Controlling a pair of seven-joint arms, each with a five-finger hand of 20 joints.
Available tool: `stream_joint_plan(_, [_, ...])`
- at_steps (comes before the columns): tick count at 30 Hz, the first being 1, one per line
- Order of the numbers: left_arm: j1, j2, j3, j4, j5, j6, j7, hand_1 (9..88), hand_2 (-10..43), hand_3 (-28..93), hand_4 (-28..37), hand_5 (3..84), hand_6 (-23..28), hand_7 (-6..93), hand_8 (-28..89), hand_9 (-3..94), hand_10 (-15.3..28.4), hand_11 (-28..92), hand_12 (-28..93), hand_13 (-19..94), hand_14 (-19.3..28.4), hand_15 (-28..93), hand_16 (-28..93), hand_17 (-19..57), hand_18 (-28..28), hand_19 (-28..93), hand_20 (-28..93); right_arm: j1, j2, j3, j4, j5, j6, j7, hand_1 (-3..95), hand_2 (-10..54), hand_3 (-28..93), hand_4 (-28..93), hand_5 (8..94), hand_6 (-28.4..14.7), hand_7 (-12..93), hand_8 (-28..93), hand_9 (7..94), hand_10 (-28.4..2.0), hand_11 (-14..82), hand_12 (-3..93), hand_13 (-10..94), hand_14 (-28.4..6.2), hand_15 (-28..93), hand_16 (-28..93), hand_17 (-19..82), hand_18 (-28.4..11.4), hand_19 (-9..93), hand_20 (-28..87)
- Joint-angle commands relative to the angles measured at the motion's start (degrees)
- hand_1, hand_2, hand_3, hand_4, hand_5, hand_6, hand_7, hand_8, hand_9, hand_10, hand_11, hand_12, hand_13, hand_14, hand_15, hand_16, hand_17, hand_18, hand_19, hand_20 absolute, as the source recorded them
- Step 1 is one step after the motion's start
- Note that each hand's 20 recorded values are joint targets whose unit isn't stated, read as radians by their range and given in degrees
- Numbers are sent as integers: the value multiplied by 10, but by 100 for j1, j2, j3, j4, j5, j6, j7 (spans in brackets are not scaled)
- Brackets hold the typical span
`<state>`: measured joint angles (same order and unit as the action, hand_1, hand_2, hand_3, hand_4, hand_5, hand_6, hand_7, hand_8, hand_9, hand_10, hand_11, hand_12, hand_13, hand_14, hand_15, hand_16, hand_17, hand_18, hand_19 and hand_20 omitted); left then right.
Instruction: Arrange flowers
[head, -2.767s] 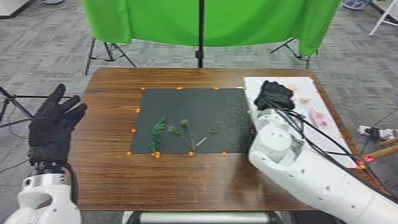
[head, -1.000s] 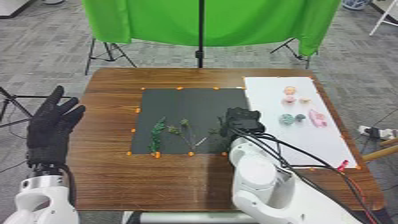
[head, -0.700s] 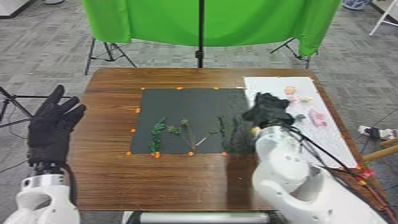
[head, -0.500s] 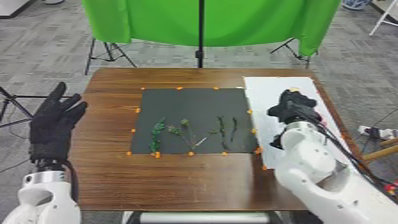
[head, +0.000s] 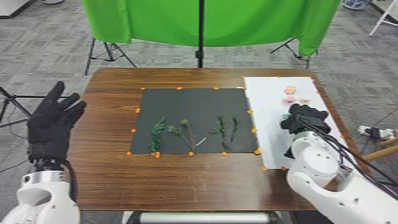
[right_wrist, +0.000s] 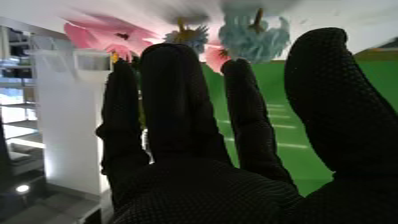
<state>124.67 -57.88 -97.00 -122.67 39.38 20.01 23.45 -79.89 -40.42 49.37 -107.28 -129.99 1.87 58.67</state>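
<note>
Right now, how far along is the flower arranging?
The green stems look laid out on the black mat. Nothing appears to be in hand: the right robot hand is over the white sheet, fingers extended beside the teal flower head. Left to do, it seems: the peach and teal flower heads on the sheet, none yet with the stems.

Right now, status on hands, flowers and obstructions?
Left hand open, left of black mat. Right hand open over white sheet, partly hiding blue flowers. Green stems on mat.
</note>
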Motion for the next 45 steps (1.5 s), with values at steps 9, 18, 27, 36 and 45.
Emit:
stream_joint_plan(9, [162,-138,-25,22,38,4,-132,217,70,826,-283,339,67,74,-82,316,184,235,101,195,260,548,-109,-102,258,514,52,410,-27,-798,551,-631,259,-124,431,-95,769,-282,622,27,203,-153,622,-155,487,196,597,-118,771,159,182,-277,732,242])
stream_joint_plan(18, [188,-183,-72,4,78,-16,-169,218,69,826,-283,339,67,74,-83,317,185,235,101,195,259,547,-109,-103,258,514,53,259,19,-851,502,-1061,910,-182,591,-95,637,-283,855,38,200,-4,909,-44,178,372,764,-53,628,271,264,-219,775,259])
stream_joint_plan(27, [121,-27,-172,-43,32,41,-97,219,70,824,-283,340,67,74,-83,316,184,235,101,194,260,547,-109,-102,257,514,54,1218,-412,-1401,-411,-951,1331,-948,582,-95,670,-283,879,30,184,9,935,-42,172,376,787,-54,629,274,275,-206,793,257])
stream_joint_plan(36, [-355,170,-129,-44,78,47,-167,219,71,822,-283,339,67,75,-82,317,184,235,101,194,260,547,-109,-103,257,514,55,2779,-2454,-2941,555,-749,994,-2347,568,-95,689,-283,862,26,199,17,924,-47,199,410,764,-61,672,258,250,-197,794,262])
stream_joint_plan(45, [-921,400,231,33,95,138,-163,219,71,823,-283,341,68,72,-82,317,185,235,101,195,259,548,-109,-102,257,513,55,2704,-3511,-3120,1601,-1146,526,-2858,560,-95,692,-283,852,33,216,5,885,-53,309,386,746,-59,710,243,245,-199,785,276])
